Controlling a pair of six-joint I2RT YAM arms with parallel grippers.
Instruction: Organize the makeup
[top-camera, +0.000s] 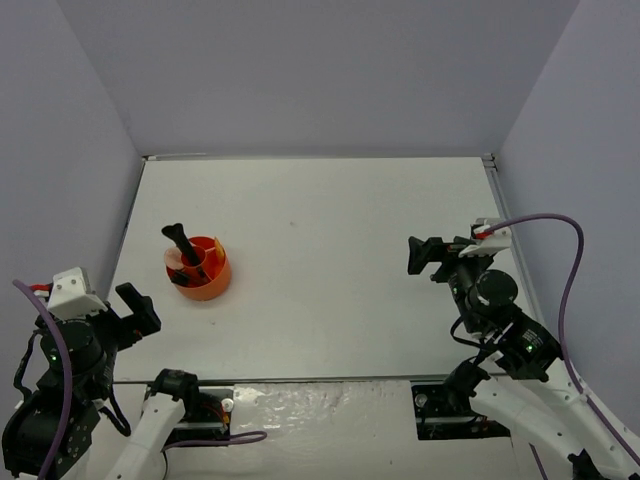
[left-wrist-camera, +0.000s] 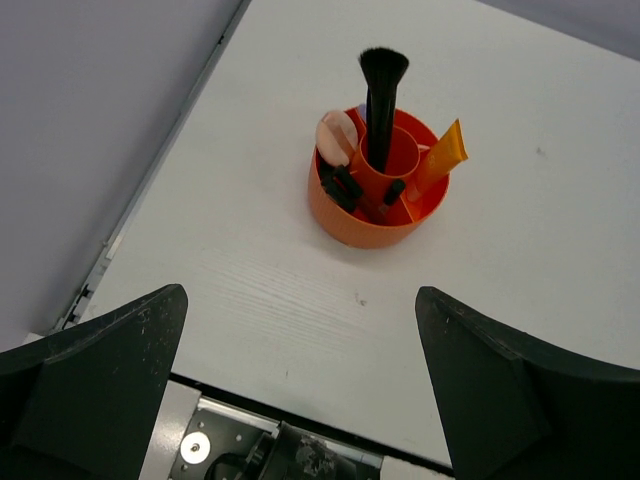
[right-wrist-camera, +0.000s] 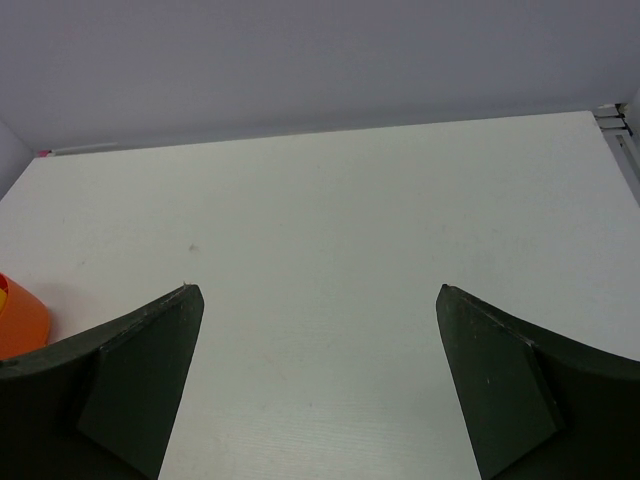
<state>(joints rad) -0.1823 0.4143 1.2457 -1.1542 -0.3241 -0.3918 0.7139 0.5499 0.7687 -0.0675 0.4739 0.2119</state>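
The left gripper (top-camera: 137, 309) hung over the near-left corner of the white table (top-camera: 350, 230), its two fingers (left-wrist-camera: 120, 370) spread wide with nothing between them. Just beyond it, on the left half of the table, stood one round orange divided tub (top-camera: 203, 283), and all the makeup in view sat inside it. One black brush (left-wrist-camera: 380, 90) stood upright in the tub's centre cup, bristles up. One pale pink puff (left-wrist-camera: 335, 135) leaned in the outer ring on the tub's left side, and one orange-white tube (left-wrist-camera: 440, 160) slanted out of the ring on its right. Two smaller dark pieces (left-wrist-camera: 343, 185) rested in the near compartments (too small to identify from the left wrist camera). Well apart on the table's right side, the right gripper (top-camera: 425, 255) pointed towards the middle, also released, its two fingers (right-wrist-camera: 130, 380) parted over bare tabletop. Only a sliver of the tub showed at the left edge of the right wrist view.
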